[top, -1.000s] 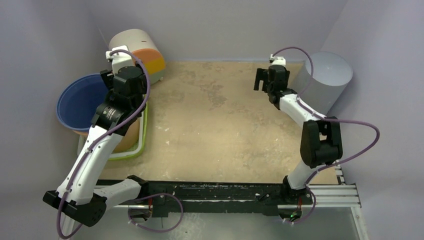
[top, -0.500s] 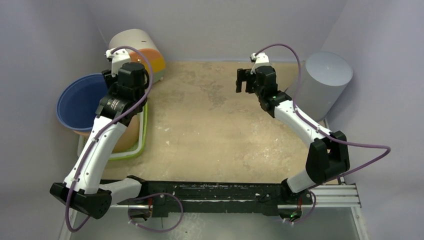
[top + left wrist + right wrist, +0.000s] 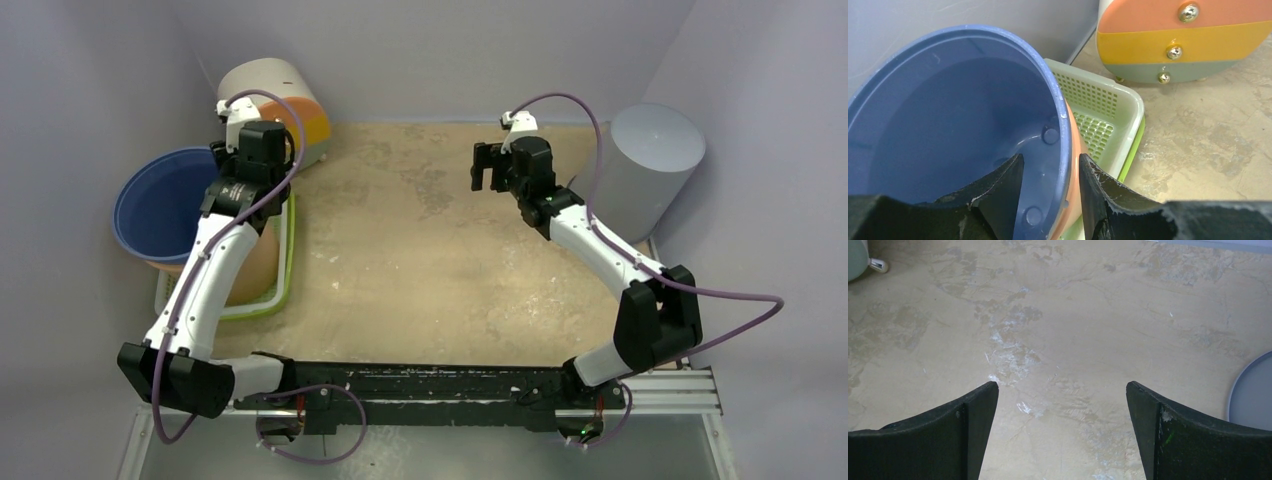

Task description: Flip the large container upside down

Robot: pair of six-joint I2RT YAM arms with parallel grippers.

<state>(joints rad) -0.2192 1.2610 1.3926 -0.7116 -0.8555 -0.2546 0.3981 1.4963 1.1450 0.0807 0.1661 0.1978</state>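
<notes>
The large container is a blue bucket [image 3: 165, 205] with an orange outside. It leans tilted at the left edge of the table, its mouth facing up and left, and fills the left wrist view [image 3: 948, 120]. My left gripper [image 3: 1050, 162] straddles the bucket's right rim. One finger is inside against the blue wall and the other outside by the orange wall, with a gap still showing, and it is closing. In the top view it [image 3: 250, 150] sits over that rim. My right gripper [image 3: 487, 165] is wide open and empty above bare table [image 3: 1063, 390].
A pale green perforated basket [image 3: 1098, 110] lies under and beside the bucket [image 3: 285, 265]. A striped orange, yellow and grey cylinder [image 3: 285, 100] lies on its side at the back left. A grey cylinder [image 3: 650, 150] stands at the back right. Walls close in on three sides.
My left gripper has moved down and is closing on the bucket rim. My right gripper has moved left, away from the grey cylinder. The bucket has not moved.
</notes>
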